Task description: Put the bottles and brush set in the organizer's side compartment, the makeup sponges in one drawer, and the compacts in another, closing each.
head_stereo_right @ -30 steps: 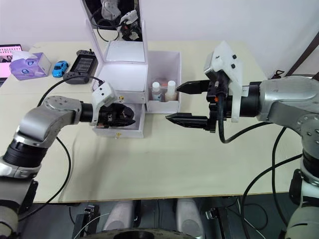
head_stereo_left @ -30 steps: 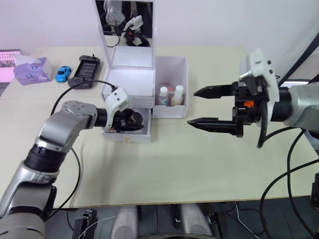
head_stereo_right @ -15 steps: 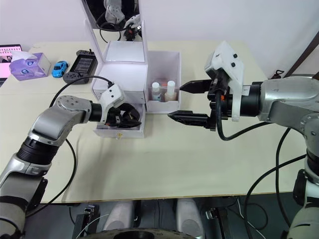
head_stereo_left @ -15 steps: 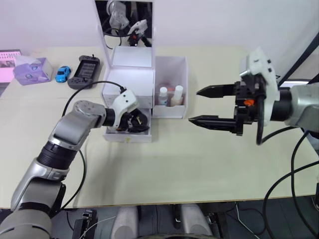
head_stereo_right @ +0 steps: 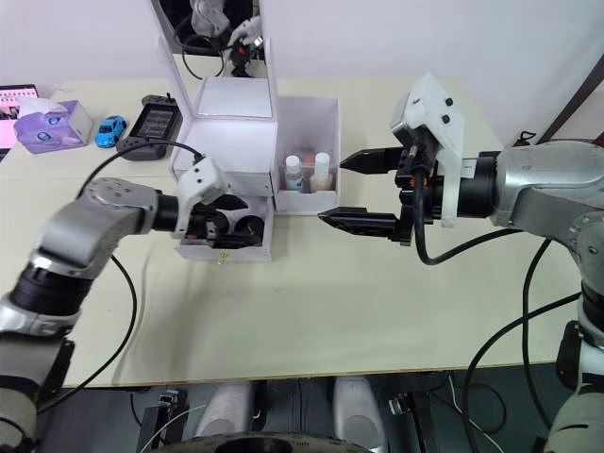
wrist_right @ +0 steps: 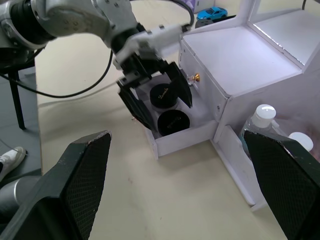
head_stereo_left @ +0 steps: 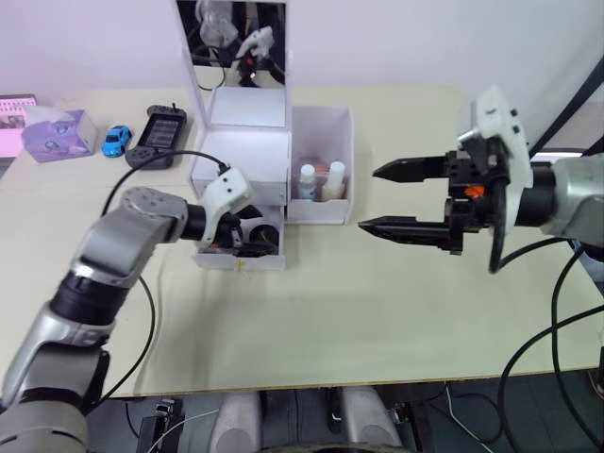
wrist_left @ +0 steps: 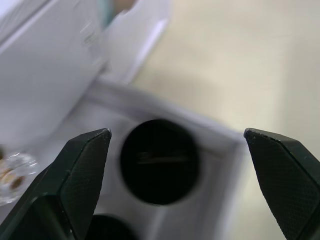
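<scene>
The robot's left gripper, fingers spread wide and empty, hovers over two round black compacts lying in the white organizer's open lower drawer, apparently just released; beyond, the right gripper waits open beside the bottles

You have a pale beige tabletop in front of you, running back to a plain white wall. Light is even, with soft shadows on the surface. Below the near edge you see a dark floor with loose black cables. At the right edge, a dark slanted bar crosses the wall.
</scene>
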### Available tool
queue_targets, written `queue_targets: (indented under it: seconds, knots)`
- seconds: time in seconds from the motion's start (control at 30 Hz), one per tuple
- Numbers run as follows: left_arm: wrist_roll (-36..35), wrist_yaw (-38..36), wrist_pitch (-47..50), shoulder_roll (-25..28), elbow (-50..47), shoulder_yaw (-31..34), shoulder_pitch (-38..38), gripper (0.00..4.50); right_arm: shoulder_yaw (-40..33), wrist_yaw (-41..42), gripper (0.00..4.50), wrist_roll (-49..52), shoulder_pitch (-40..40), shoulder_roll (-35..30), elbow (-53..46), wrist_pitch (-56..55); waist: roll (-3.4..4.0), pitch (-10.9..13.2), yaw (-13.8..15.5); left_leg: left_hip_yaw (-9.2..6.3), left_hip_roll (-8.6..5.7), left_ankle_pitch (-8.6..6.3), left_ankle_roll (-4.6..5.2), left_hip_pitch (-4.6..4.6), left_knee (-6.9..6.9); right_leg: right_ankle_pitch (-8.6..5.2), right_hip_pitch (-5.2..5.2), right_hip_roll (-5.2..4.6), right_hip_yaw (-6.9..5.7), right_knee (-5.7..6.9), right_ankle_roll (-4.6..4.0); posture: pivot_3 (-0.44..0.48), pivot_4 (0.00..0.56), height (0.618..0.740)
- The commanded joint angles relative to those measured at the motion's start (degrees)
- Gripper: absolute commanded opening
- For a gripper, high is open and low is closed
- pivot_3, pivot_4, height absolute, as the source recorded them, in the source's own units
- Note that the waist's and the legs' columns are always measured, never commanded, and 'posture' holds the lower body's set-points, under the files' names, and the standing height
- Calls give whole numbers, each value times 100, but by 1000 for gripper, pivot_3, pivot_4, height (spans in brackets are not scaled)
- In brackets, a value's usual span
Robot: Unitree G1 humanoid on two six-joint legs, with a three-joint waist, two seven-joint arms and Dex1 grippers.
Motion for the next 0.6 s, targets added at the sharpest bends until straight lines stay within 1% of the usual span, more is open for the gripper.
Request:
queue_targets:
  seconds: [0.03,0.1,0.17,0.27,0.3,0.37,0.4,0.47,0.5,0.57,0.6]
  knots:
    - [-530,-249,95,338,-478,787,301,4467,13,333,4500,-145,-45,-123,127,-218,1,0,6,0,0,-1,1,1,0,-1,0,0,0,1,1,0,150,740]
    - [-910,-452,137,628,-854,1411,874,4467,153,714,4500,-292,-79,-131,282,-409,2,0,4,-1,1,-1,1,2,-1,-2,0,2,-1,2,1,0,150,740]
    - [-1225,-455,202,734,-1140,2061,1491,4467,370,1066,4500,-528,-190,-121,477,-645,5,3,-9,3,3,-1,2,3,0,-1,-1,1,0,-1,1,0,150,740]
    - [-1665,-151,518,620,-1439,2936,2393,4467,764,1574,4500,-963,-405,-34,813,-1040,7,3,-2,5,2,-1,2,3,2,-2,-1,-2,0,-1,1,0,150,740]
    - [-1637,-70,484,593,-1569,3165,2791,4239,887,1700,4500,-1092,-515,47,955,-1157,6,3,0,5,2,-1,2,4,3,-2,-1,-4,0,0,2,0,150,740]
    - [-1694,80,406,440,-1831,3548,3437,3577,1083,1936,4500,-1326,-720,179,1238,-1354,8,4,-3,5,2,-2,1,4,3,-3,-1,-4,0,-1,4,0,150,740]
    - [-1629,193,322,336,-1971,3693,3799,3152,1183,2069,4500,-1442,-815,242,1378,-1454,7,4,0,7,2,-2,1,5,3,-2,-1,-6,0,0,3,0,150,740]
    - [-1515,371,79,109,-2195,3858,4368,2017,1342,2296,4500,-1641,-943,334,1567,-1614,7,4,10,6,2,-2,1,4,4,0,-1,-6,0,-1,0,0,150,740]
    - [-1514,545,51,-48,-2282,3902,4577,1487,1405,2414,4500,-1723,-992,371,1647,-1686,5,3,27,7,1,-2,1,3,4,0,-1,-8,0,-1,-1,0,150,740]
    - [-1349,973,-156,-465,-2454,3737,4989,407,1485,2613,4500,-1850,-1074,442,1766,-1798,6,3,43,5,0,-2,0,2,4,0,-1,-8,0,-1,-1,0,150,740]
    - [-1259,1156,-263,-625,-2496,3615,5083,54,1493,2676,4500,-1899,-1096,462,1809,-1827,8,2,44,5,0,-2,0,1,4,0,-1,-8,0,-4,-2,0,150,740]
